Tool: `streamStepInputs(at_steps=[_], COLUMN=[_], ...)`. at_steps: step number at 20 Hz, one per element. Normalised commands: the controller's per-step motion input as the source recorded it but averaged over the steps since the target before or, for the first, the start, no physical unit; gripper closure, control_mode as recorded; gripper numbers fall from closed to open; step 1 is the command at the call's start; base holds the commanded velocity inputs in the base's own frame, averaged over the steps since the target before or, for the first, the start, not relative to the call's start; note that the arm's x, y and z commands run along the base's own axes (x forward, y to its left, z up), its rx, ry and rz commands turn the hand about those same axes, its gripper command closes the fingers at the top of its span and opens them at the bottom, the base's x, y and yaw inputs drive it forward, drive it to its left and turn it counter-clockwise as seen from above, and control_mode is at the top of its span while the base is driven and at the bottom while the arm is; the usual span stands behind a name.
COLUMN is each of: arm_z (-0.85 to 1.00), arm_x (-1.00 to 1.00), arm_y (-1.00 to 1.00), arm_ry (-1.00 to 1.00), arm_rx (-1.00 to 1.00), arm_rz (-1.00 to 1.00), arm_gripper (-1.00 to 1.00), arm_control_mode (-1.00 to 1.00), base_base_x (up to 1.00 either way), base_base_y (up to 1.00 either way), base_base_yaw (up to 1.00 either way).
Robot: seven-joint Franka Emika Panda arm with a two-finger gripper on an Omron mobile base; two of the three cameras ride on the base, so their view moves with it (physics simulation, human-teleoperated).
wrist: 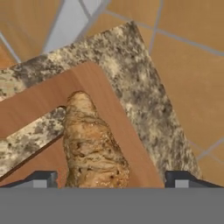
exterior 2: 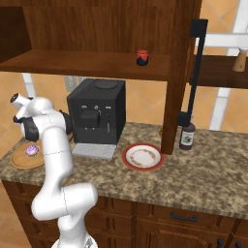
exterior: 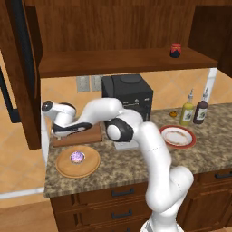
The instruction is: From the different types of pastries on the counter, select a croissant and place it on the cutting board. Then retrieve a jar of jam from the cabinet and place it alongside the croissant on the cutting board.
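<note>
- Claw point(wrist: 112, 177): in the hand view the two finger tips stand wide apart, one on each side of the croissant point(wrist: 92, 146); neither tip touches the pastry, and nothing is gripped.
- Croissant: lies flat on the cutting board point(wrist: 118, 122), near one rounded corner of it.
- Cutting board: rests on the desk point(exterior: 136, 165) at its left end, behind the round light-wood board point(exterior: 78, 163). In the left base view the arm's hand is low over it.
- Cupcake point(exterior: 77, 157): pink-frosted, sits on the round board, apart from the claw.
- Jar of jam point(exterior: 175, 50): stands upright on the cabinet shelf point(exterior: 122, 61), well apart from the arm.
- Other items on the desk: black coffee machine point(exterior: 129, 95), red-rimmed plate point(exterior: 177, 137), two bottles point(exterior: 194, 110) at right.
</note>
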Motion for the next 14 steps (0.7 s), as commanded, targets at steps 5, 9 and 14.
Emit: streamStepInputs(at_steps=[5,9,14], arm_z=[0.57,0.38,0.1], arm_x=[-0.29,-0.65,-1.0], arm_y=[-0.12,-0.23,-0.16], arm_ry=[-0.12,-0.11,-0.08], arm_rx=[0.18,0.17,0.12], arm_rz=[0.0,-0.05,-0.09], arm_gripper=[-1.0,-1.0,-1.0], arm_control_mode=[-1.0,-1.0,-1.0], base_base_x=[0.0,0.0,0.0], base_base_y=[0.0,0.0,0.0], base_base_yaw=[0.0,0.0,0.0])
